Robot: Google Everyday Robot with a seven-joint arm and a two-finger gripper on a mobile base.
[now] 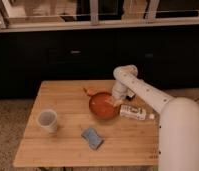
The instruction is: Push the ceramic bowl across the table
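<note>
The orange-red ceramic bowl [102,106] sits right of centre on the light-wood table [68,95]. My white arm reaches in from the lower right, and my gripper [116,100] is at the bowl's right rim, low over it and seemingly touching it. A translucent plastic cup [47,120] stands at the table's left side, apart from the bowl.
A white bottle [134,112] lies on its side just right of the bowl, under my arm. A blue sponge-like packet [92,137] lies in front of the bowl. A small orange object [89,91] lies behind the bowl. Dark cabinets stand behind the table.
</note>
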